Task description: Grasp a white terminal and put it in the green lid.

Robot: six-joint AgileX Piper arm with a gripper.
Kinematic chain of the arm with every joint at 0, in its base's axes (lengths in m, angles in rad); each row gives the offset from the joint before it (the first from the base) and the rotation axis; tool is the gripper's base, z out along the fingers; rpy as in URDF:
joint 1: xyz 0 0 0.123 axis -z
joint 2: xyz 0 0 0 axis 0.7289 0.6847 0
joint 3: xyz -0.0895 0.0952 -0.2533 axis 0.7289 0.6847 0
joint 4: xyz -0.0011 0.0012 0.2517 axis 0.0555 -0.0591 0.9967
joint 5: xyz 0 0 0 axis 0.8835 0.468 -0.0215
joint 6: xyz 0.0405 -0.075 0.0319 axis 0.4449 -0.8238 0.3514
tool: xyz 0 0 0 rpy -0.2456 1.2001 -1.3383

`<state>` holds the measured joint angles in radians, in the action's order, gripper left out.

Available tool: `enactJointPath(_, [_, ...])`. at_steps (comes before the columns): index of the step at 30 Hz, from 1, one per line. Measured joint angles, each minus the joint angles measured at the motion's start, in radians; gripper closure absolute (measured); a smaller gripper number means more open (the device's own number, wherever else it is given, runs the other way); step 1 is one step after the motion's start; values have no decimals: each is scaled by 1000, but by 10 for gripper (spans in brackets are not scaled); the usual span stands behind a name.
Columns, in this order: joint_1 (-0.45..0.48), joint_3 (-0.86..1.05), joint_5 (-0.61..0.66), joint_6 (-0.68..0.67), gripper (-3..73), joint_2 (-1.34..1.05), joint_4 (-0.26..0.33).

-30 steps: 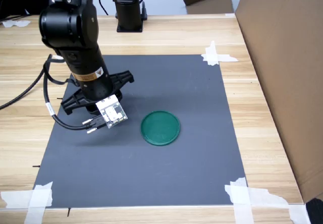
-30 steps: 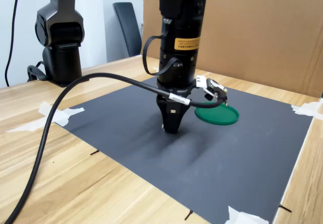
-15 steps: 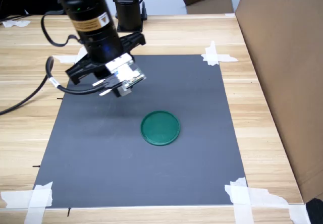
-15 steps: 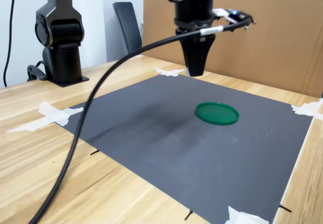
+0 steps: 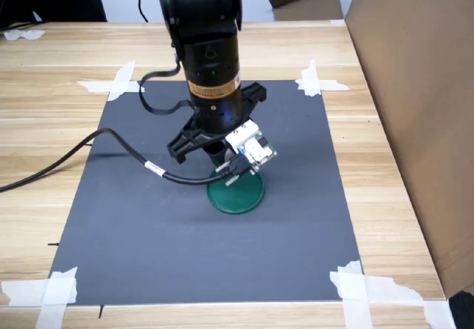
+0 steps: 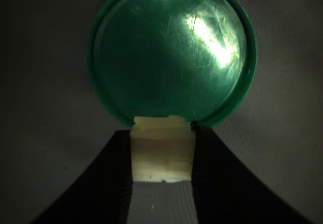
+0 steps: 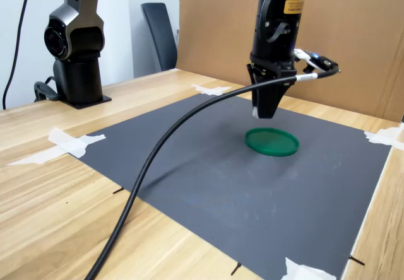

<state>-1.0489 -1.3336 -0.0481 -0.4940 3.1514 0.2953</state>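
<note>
Gripper point(image 6: 162, 156) clamped on the white terminal point(image 6: 162, 151), hovering above the green lid point(image 6: 170, 52), near its edge, dark mat point(image 5: 148, 225) beneath

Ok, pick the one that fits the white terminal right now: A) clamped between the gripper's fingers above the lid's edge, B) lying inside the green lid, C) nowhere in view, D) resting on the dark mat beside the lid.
A: in the wrist view the white terminal sits pinched in the gripper, at the rim of the green lid, which is empty.
</note>
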Motion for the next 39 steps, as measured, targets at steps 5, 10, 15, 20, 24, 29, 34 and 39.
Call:
enactJointPath(5, [0,0,-41,0,431,28,0])
enactJointPath(10, [0,0,-59,-3,424,51,0])
enactJointPath(15, [0,0,-79,-1,251,52,0])
enactJointPath(20, [0,0,-78,1,124,52,0])
enactJointPath(24, [0,0,-77,5,117,46,0])
enactJointPath(29, [0,74,-187,5,144,-48,0])
enactJointPath(34, [0,198,-312,16,242,-159,0])
enactJointPath(39, [0,318,-425,44,465,-300,0])
